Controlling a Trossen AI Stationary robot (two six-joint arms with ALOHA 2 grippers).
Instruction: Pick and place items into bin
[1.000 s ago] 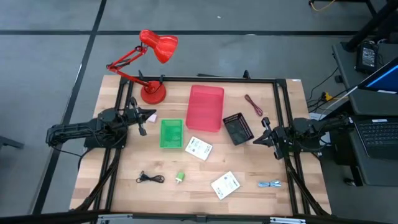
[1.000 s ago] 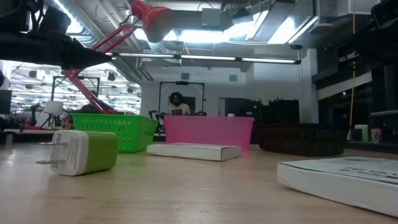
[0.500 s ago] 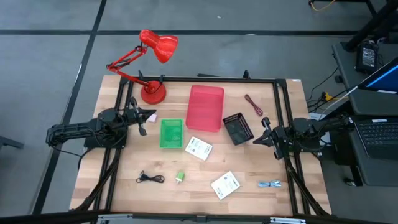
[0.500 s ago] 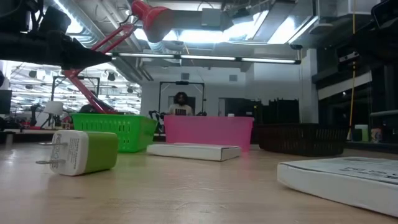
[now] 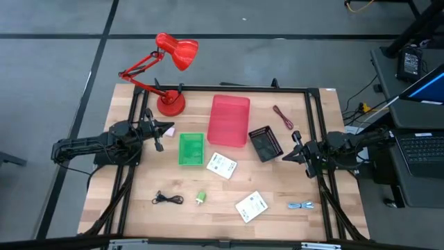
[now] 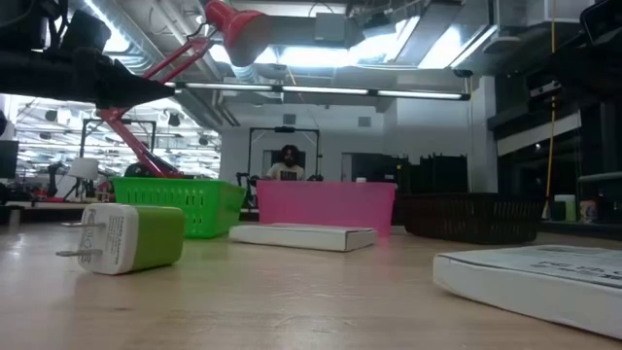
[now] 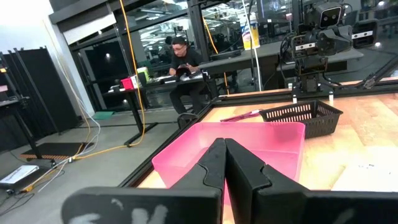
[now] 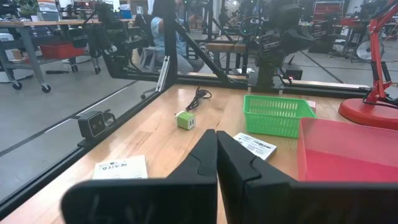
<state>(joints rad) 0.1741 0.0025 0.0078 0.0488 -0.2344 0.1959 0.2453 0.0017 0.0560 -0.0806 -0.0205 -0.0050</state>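
Nearest on the table [image 5: 139, 208], from 7 to 5 o'clock, lie a black cable [image 5: 167, 199], green plug [image 5: 201, 198], white packet [image 5: 251, 206] and blue-grey cable [image 5: 300, 205]; a second packet [image 5: 221, 165] lies mid-table. At 9 o'clock the left claw [image 5: 165, 129] reaches level toward centre, fingers shut, empty; at 3 o'clock the right claw [image 5: 286, 157] mirrors it, also shut, empty. Between them sit green [image 5: 191, 149], pink [image 5: 229, 120] and black bins [image 5: 265, 144], with a maroon cable [image 5: 283, 117] at 1 o'clock.
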